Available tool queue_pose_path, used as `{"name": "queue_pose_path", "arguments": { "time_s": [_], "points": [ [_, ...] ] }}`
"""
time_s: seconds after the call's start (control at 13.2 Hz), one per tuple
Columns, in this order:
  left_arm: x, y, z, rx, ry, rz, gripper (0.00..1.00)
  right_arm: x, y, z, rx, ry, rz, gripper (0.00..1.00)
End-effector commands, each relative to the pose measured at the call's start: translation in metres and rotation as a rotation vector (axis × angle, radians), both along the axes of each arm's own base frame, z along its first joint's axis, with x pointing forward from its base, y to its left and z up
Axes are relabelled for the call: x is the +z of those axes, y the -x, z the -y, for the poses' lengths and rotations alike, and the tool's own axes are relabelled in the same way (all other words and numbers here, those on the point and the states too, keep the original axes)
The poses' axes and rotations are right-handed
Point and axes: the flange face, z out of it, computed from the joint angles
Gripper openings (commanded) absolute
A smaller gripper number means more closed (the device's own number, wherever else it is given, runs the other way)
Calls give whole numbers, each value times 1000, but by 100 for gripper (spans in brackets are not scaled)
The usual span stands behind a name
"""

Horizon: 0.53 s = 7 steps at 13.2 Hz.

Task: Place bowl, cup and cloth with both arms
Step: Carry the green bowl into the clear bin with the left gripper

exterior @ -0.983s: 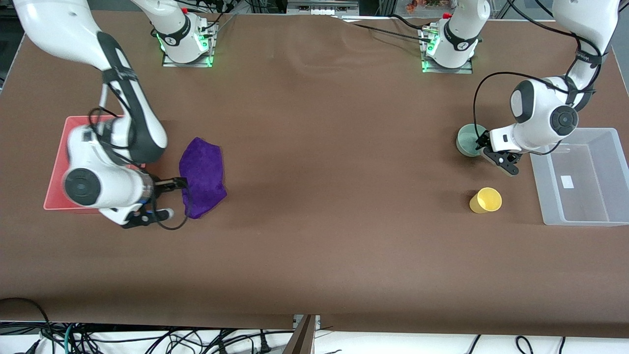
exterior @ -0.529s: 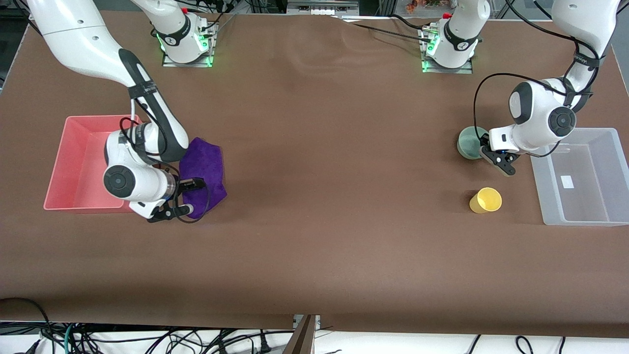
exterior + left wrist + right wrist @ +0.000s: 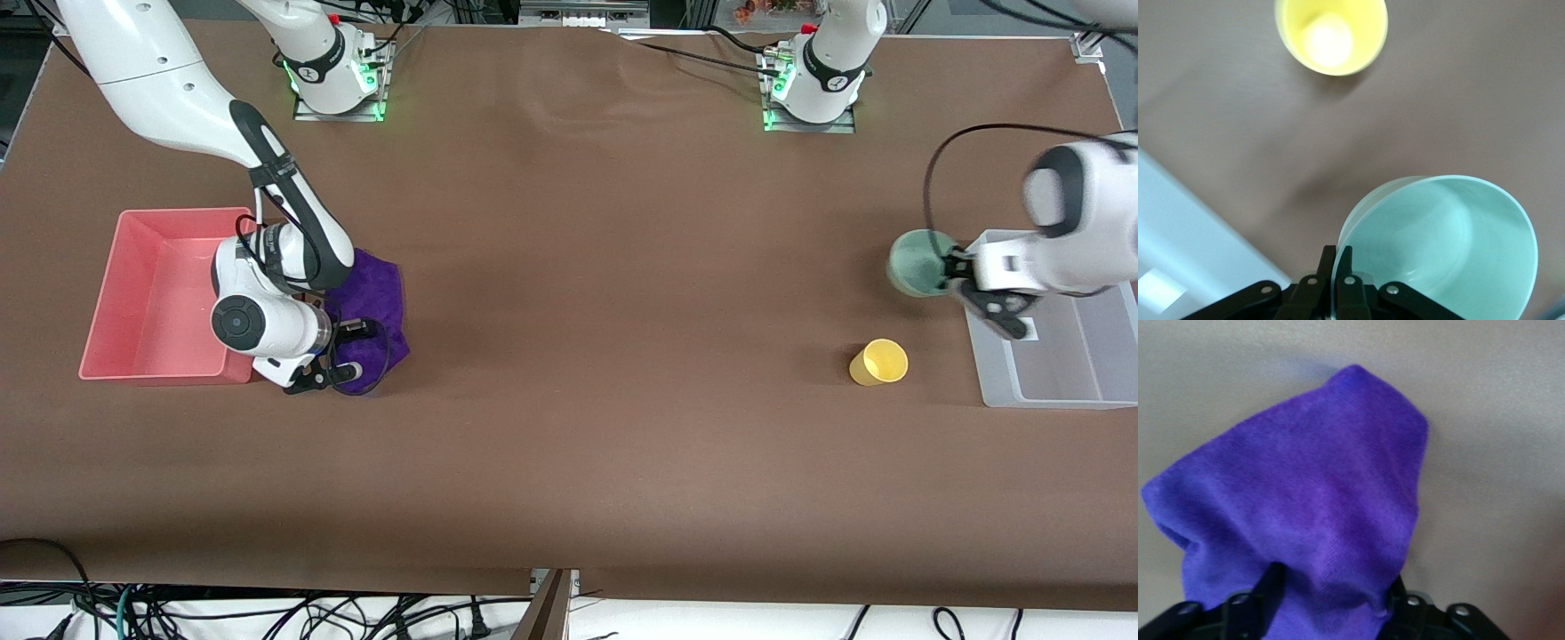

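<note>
Left gripper (image 3: 958,283) is pinched on the rim of the bowl (image 3: 917,263) and has lifted it off the table. Half a second ago the bowl sat on the table well clear of the clear bin (image 3: 1067,356); now it hangs in the air over the table just beside the bin's edge, and the arm looks motion-blurred. In the left wrist view the fingers (image 3: 1338,267) are pressed together on the bowl's (image 3: 1445,247) wall, one inside and one outside, with the bowl tilted.

The cup (image 3: 878,362) hasn't moved: upright on the table, nearer the front camera than the bowl, close to the bin. It also shows in the left wrist view (image 3: 1331,33), open end up, empty.

Right gripper (image 3: 348,348) has come further onto the cloth (image 3: 378,307) since the earlier frame, when its tips were at the cloth's edge. Now the fingers are spread and straddle a raised fold of it, seen in the right wrist view (image 3: 1331,597) with the fabric (image 3: 1305,500) bunched up between the fingers. They're not squeezing it yet.

The cloth lies on the table beside the red tray (image 3: 116,302), toward the right arm's end, roughly where it was
</note>
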Motion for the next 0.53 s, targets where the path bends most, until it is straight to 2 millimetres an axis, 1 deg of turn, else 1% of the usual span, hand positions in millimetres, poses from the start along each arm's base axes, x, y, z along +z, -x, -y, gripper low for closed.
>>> {"name": "queue_pose_path", "arguments": {
  "time_s": [0.0, 0.08, 0.15, 0.23, 0.3, 0.38, 0.45],
  "points": [
    [35, -32, -67, 55, 8, 24, 0, 7, 2, -13, 2, -15, -8, 0],
    [37, -34, -100, 95, 2, 45, 0, 13, 0, -13, 4, -15, -6, 0],
    [28, -36, -129, 131, 4, 50, 0, 26, -6, -12, 8, -14, -2, 0],
    [13, -35, -155, 153, 11, 47, 0, 38, -10, -11, 7, -6, -24, 0],
    [-9, -35, -175, 165, 23, 32, 0, 57, -17, -10, 8, 1, -42, 0],
    [-31, -33, -196, 168, 10, 34, 0, 80, -24, -7, 6, 11, -65, 0],
    [-48, -28, -221, 194, -14, 79, 0, 110, -31, -3, 8, 21, -92, 0]
  ]
}}
